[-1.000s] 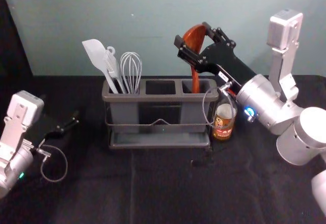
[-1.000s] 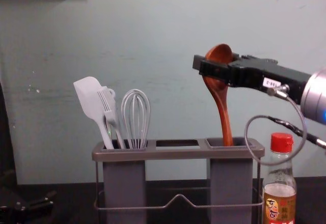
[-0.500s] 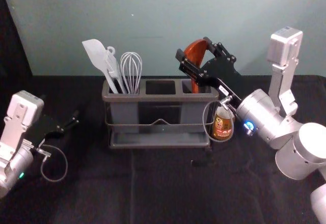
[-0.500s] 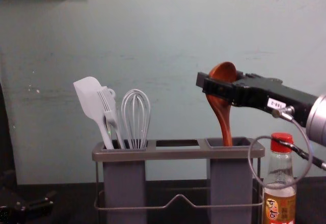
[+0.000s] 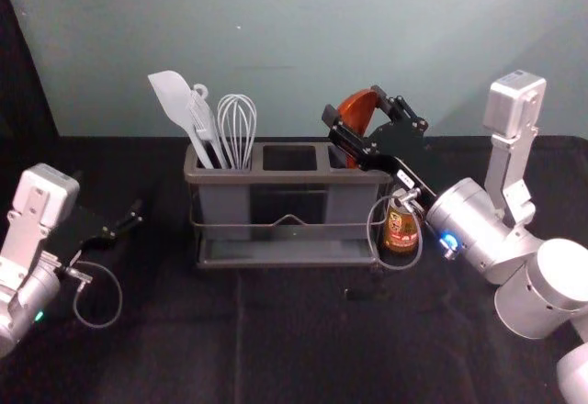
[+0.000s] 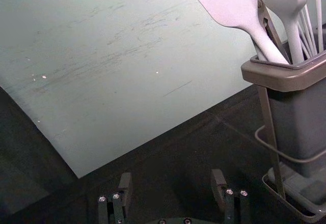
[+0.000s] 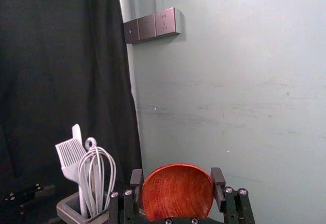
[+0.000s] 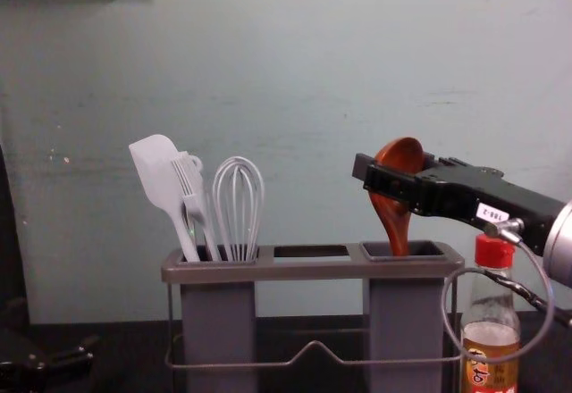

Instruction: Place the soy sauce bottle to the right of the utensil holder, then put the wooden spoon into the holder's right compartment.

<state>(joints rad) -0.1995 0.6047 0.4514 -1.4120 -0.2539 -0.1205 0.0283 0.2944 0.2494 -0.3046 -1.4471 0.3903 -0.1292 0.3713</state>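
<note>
Lower than half a second earlier, and a touch further to the robot's right, my right claw (image 5: pixel 354 106) had brought the wooden spoon (image 8: pixel 400 154) down with it. I had that claw closed on the spoon, one finger at either side of the bowl, which faced up while the handle ran down below the claw, leaning a little, its end inside the right compartment (image 8: pixel 405 321) of the utensil holder (image 5: pixel 276 176).

The first half of the job looked done to me: the soy sauce bottle (image 8: pixel 487 313) stood upright below the claw's wrist, just beside the holder on its right, with its red cap on. The second half seemed nearly there, since the handle was in the correct slot; what was left was any remaining drop, then letting go and drawing the claw clear. I couldn't see whether the handle had reached the bottom. I judged I'd want a straight exit, as the cable looping under the wrist passed in front of the bottle and might snag it.

Well off to the claw's left, the spatula (image 8: pixel 161 174), brush (image 8: pixel 189 188) and whisk (image 8: pixel 239 205) sat in the left compartment. Beyond them, my left claw (image 6: pixel 172 178) was parked low, its fingers spread around nothing.
</note>
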